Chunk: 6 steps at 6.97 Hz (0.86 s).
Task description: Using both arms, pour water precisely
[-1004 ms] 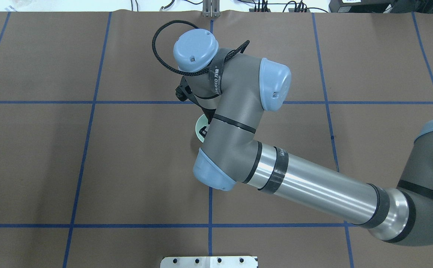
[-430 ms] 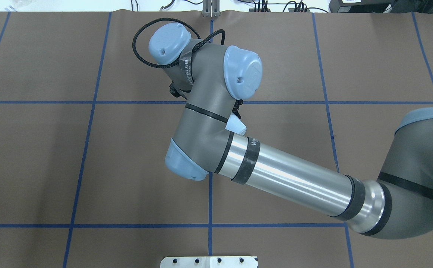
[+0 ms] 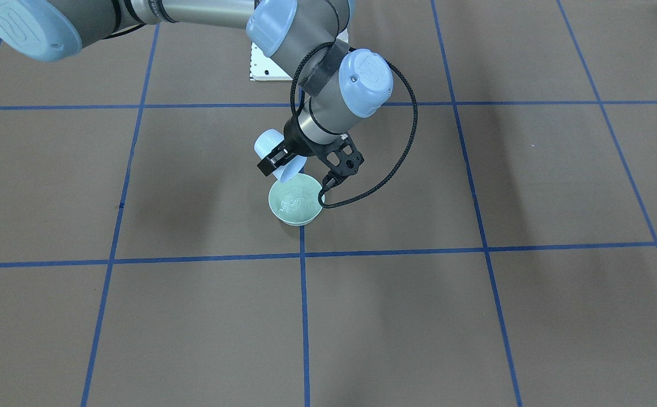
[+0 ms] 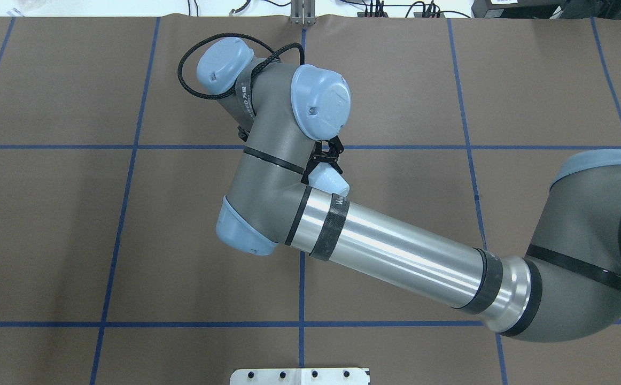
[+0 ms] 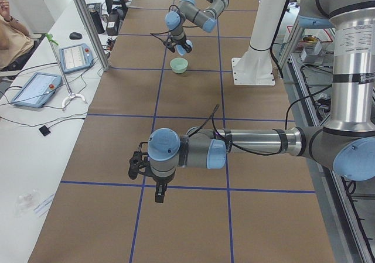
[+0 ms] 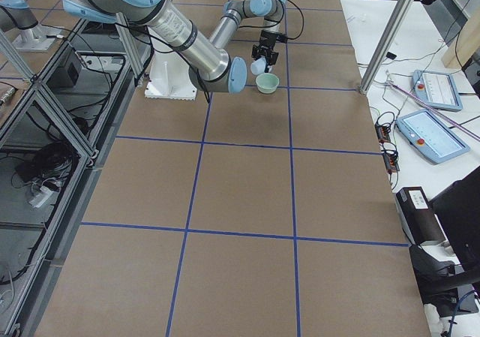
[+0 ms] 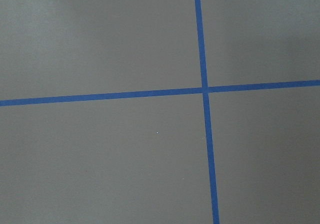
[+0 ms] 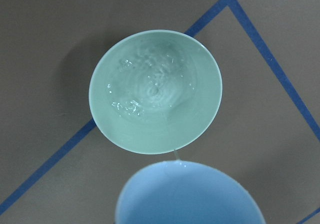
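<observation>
My right gripper is shut on a light-blue cup, tipped mouth-down over a pale green bowl. In the right wrist view the cup's rim sits just below the bowl. A thin stream of water falls from the cup's lip past the bowl's near rim, and water in the bowl ripples with white glints. From overhead the right arm hides the bowl and only the cup shows. The left gripper hovers low over the table far from the bowl; it is open and empty.
Brown table cover with a blue tape grid. The white pedestal base stands near the bowl on the robot's side. Tablets and cables lie on the side bench, where a person sits at the edge.
The right wrist swung left in the overhead view and rotated, tipping the cup further. The bowl, partly visible before, is now hidden under the arm there.
</observation>
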Available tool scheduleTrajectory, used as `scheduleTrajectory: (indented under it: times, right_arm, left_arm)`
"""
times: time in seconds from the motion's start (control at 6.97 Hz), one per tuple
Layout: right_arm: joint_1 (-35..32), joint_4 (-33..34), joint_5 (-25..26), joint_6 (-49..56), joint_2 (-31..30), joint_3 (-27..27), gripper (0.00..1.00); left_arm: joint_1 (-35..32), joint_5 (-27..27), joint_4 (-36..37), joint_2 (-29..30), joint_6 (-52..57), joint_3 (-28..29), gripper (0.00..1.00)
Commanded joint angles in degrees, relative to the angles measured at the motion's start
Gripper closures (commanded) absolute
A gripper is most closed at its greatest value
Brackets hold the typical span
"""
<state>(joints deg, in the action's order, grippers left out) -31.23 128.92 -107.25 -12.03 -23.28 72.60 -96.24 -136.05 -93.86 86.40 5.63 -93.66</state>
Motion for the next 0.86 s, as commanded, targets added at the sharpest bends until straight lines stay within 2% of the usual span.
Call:
scheduleTrajectory:
  times: [0.0,0.29,0.43,0.72]
  right_arm:
    - [0.03,0.02,1.51,-0.19,0.25,0.43,1.00]
    - [-0.23,-0.69,1.69,-0.45,-0.88,6.29,1.00]
    - [-1.19,-3.82,1.69,-0.54,-2.98,10.68,1.00]
    - [-4.70,-18.37,1.25,-2.72,-12.97,19.90,1.00]
  left_arm:
    - [0.00,0.00,-0.01,0.00,0.00,-0.12,0.00]
    - [0.00,0.00,0.08,-0.09,0.00,-0.12,0.00]
    - [0.00,0.00,0.08,-0.26,0.00,-0.12,0.00]
    - [0.00,0.00,-0.27,-0.79,-3.22,-0.30,0.00]
